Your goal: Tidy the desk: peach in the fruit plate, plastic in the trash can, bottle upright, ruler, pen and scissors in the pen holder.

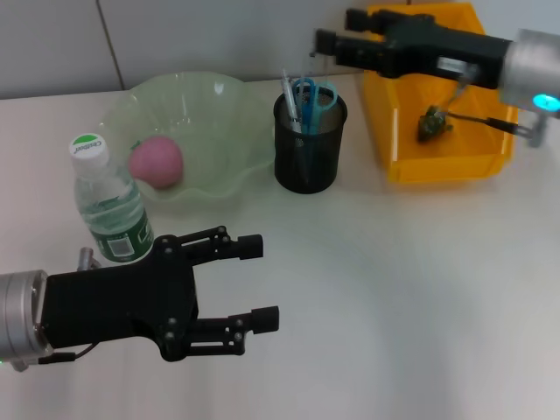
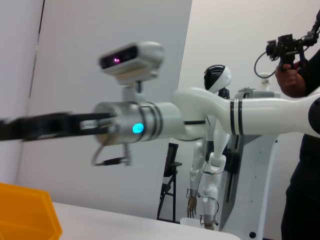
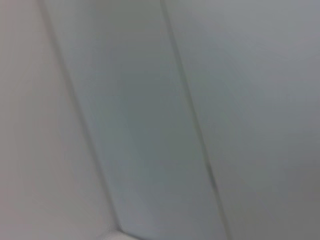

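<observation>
The peach (image 1: 157, 162) lay in the pale green fruit plate (image 1: 223, 105) at the back of the white desk (image 1: 402, 289). Just in front of the plate's left edge the water bottle (image 1: 108, 207) stood upright with its white and green cap on. To the right of the plate stood the black mesh pen holder (image 1: 308, 149), with the blue-handled scissors (image 1: 313, 94) and a pen or ruler beside them sticking up out of it; which of the two could not be told apart. Farther right, at the back corner, sat the yellow trash can (image 1: 446, 162), with a small dark green scrap of plastic (image 1: 432, 123) lying inside it. The left gripper (image 1: 259, 283) hovered well above the near left part of the desk, in front of the bottle, its fingers spread wide apart with nothing between them. The right gripper (image 1: 325, 40) reached across above the trash can toward the space over the pen holder; its fingers were open, and nothing was seen in them. The left wrist view showed the right arm (image 2: 165, 120) stretched out above a corner of the yellow can.
</observation>
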Robot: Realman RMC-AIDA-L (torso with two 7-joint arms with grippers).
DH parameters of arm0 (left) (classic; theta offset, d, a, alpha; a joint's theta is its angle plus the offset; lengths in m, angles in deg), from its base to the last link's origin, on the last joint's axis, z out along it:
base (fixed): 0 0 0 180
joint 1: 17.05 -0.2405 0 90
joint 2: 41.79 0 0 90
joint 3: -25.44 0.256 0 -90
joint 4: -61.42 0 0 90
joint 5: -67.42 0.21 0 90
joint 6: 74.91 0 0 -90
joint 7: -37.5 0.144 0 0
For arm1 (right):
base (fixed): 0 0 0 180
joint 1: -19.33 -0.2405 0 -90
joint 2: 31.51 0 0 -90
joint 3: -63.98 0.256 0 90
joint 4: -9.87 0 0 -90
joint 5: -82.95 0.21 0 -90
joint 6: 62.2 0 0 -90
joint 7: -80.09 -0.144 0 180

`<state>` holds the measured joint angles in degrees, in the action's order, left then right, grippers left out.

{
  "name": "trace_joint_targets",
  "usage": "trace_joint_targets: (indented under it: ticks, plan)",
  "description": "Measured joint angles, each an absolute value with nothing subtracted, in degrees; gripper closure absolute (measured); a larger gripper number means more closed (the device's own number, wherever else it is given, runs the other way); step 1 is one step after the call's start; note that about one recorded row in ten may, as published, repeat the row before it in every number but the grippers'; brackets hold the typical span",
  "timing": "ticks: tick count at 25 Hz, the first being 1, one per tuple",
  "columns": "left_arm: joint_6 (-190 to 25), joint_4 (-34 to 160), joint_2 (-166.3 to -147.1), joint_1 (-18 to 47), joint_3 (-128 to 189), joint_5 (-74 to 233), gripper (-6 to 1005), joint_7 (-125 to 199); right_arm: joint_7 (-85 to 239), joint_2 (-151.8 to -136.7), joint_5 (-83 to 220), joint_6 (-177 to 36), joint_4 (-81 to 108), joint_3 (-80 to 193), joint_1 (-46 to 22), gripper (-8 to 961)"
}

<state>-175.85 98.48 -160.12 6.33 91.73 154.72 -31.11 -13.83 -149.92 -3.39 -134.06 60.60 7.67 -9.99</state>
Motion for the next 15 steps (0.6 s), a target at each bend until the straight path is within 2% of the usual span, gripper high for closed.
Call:
trace_joint_targets:
  ticks: [3,6,7,8,11,12,13,15]
  plan:
    - [-175.83,96.83,-160.23,6.84,91.7,154.6,184,-31.09,-11.43,-149.9,-1.72,-144.8,58.68,13.73,-7.28,177]
    - [-175.75,95.51,-160.28,7.58,91.71,154.58,184,-31.08,-9.55,-149.35,-1.69,-151.78,55.12,17.34,-6.12,178]
    - [-175.62,94.48,-160.29,8.11,91.7,154.57,184,-31.08,-7.94,-148.44,-1.79,-156.35,51.7,18.79,-5.57,179]
    - [-175.45,93.33,-160.33,8.7,91.67,154.56,184,-31.08,-5.78,-146.42,-2.27,-160.96,46.85,19.23,-5.07,179]
    - [-174.14,90.83,-160.32,10.13,91.62,154.56,184,-31.19,-2.26,-143.25,-6.01,-164.77,40.71,18.61,-4.41,180]
    - [-174.14,90.83,-160.32,10.13,91.62,154.56,184,-31.19,-2.26,-143.25,-6.01,-164.77,40.71,18.61,-4.41,180]
    - [-172.96,89.91,-160.23,10.76,91.65,154.73,184,-31.38,-0.76,-142.18,-10.06,-165.6,39.13,18.58,-4.3,180]
    - [-171.73,88.9,-160.15,11.33,91.73,154.86,184,-31.3,-0.12,-141.78,-14.03,-165.79,38.85,18.82,-4.3,180]
